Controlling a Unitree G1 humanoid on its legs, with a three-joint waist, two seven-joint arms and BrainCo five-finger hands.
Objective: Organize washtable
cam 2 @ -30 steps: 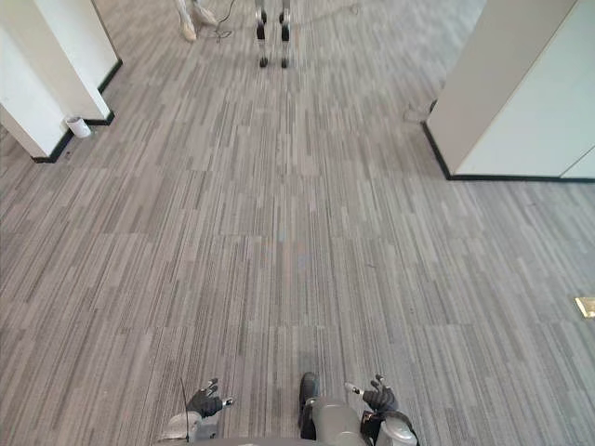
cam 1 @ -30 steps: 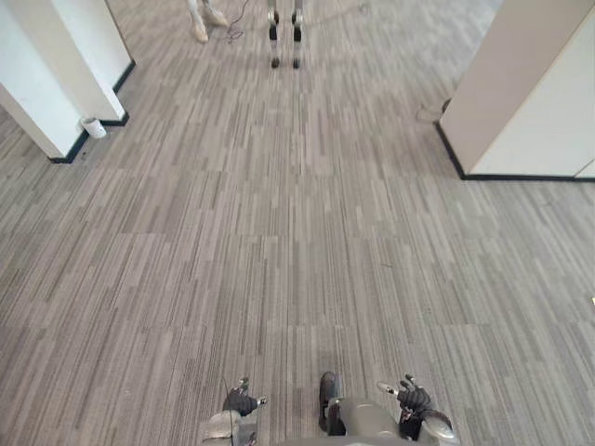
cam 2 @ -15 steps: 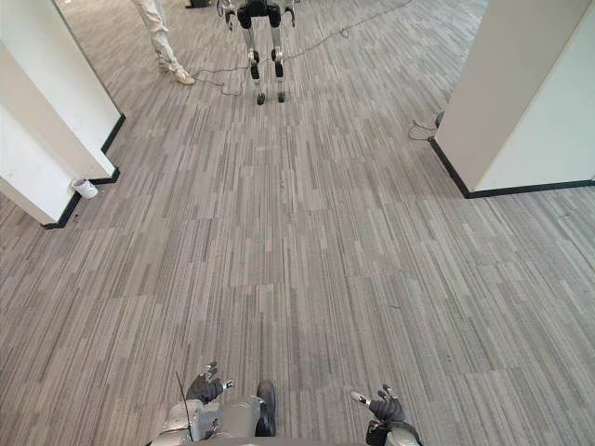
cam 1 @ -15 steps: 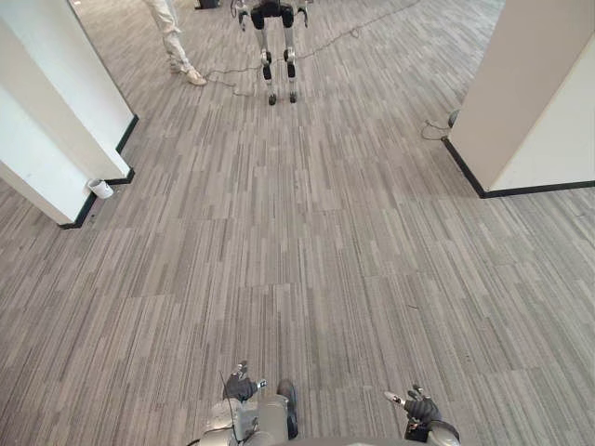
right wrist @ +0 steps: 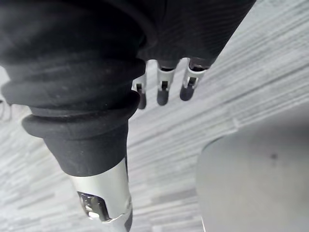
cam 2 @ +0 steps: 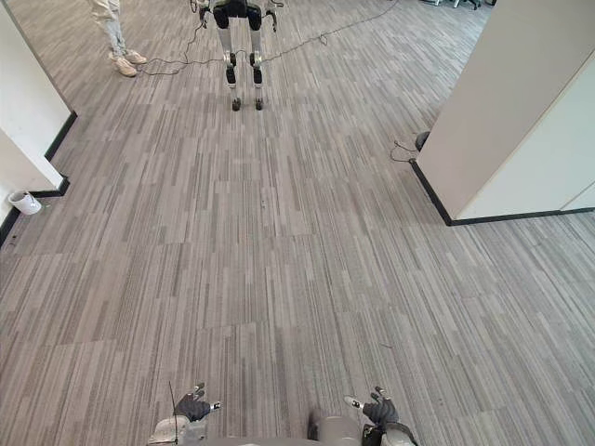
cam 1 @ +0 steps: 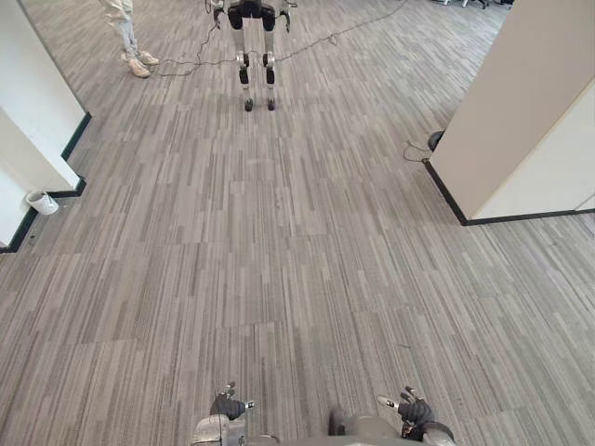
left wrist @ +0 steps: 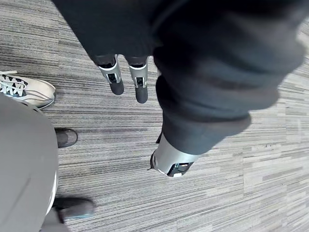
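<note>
my left hand point(cam 1: 226, 406) and right hand point(cam 1: 416, 410) hang loose, fingers slack, holding nothing | washtable: I cannot tell which way it lies | white wall point(cam 1: 521, 111): nearer my right hand

One other robot point(cam 1: 257, 37), two people point(cam 1: 123, 23), one small white cup point(cam 1: 41, 202), two white walls point(cam 1: 28, 102) point(cam 1: 521, 111), plus one left hand point(cam 1: 226, 407) and one right hand point(cam 1: 416, 411)

Open carpet floor point(cam 1: 279, 260) ahead, white partition point(cam 1: 525, 102) right, white wall point(cam 1: 28, 107) left, another robot point(cam 1: 249, 13) and a person point(cam 1: 119, 19) far ahead.
</note>
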